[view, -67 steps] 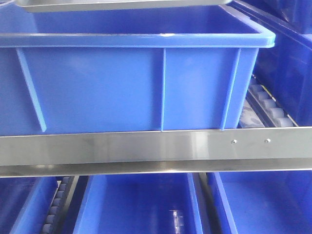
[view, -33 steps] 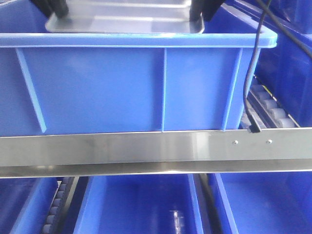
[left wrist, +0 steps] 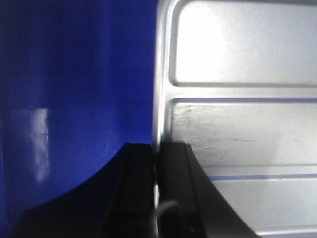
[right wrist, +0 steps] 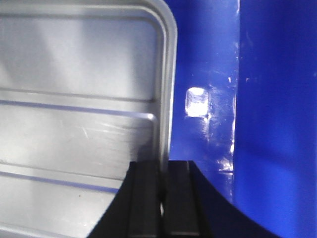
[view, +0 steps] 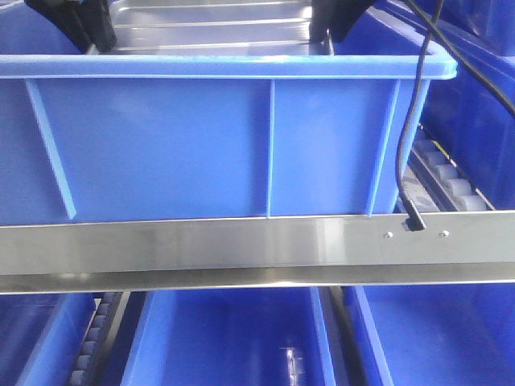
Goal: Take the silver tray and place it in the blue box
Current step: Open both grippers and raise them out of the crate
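The tray sits low in the mouth of the box, its base showing just above the box's near rim in the front view, ribs running side to side; whether it touches the box floor cannot be told. The left hand pinches the tray's left rim, one finger outside over the blue wall and the other on the tray side, the thin edge caught between them; in the front view that hand appears as dark fingers at 11 o'clock, dipping behind the box rim. The right hand pinches the tray's right rim the same way, fingers pressed close with the rim between; the tray's rounded corner lies at 12 o'clock from it, and the box's inner wall, with a bright glint, lies at 3 o'clock. In the front view the right hand stands at 1 o'clock.

A black cable hangs down past the box's right corner, its end resting by a steel rail that crosses below the box; more blue bins sit under the rail; rollers show at 3 o'clock.
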Controlling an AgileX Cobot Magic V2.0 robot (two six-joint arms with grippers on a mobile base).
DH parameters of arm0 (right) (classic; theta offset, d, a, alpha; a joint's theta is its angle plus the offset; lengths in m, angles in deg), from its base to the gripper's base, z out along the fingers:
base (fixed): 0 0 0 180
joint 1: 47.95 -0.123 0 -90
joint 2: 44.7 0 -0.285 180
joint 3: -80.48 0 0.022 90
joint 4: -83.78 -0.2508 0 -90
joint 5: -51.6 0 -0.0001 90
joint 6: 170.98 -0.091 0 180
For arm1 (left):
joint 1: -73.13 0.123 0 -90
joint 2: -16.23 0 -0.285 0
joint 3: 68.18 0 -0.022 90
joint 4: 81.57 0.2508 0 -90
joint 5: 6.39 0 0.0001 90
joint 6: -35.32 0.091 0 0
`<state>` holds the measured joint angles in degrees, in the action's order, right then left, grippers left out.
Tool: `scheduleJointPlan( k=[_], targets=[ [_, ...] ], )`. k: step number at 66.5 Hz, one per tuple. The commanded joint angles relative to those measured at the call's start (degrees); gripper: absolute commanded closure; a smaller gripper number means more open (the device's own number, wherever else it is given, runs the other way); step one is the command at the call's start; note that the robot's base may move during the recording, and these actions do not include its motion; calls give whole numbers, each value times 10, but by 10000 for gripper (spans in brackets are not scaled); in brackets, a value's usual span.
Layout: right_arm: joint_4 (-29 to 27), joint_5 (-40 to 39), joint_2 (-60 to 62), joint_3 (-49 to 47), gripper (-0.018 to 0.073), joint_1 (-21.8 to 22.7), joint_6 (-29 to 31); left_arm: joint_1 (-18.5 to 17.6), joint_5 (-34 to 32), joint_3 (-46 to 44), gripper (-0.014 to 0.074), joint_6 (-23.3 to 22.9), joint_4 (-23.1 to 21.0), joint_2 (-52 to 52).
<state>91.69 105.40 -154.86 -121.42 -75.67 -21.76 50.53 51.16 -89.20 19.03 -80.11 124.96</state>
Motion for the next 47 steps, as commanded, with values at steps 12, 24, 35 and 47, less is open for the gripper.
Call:
scheduleJointPlan(
  k=[12,24,35,47],
  targets=[
    [-43,-85,31,-27,505,-8,9,-11,-57,-24,611,-1,-69,-29],
    [-43,-79,31,-27,442,-8,9,-10,-52,-24,611,-1,-61,-29],
    [-43,-79,31,-27,311,-8,9,-7,-39,-24,610,-1,-48,-29],
    [-43,-79,31,-27,190,-8,9,-6,-28,-24,610,-1,-42,-29]
  ],
)
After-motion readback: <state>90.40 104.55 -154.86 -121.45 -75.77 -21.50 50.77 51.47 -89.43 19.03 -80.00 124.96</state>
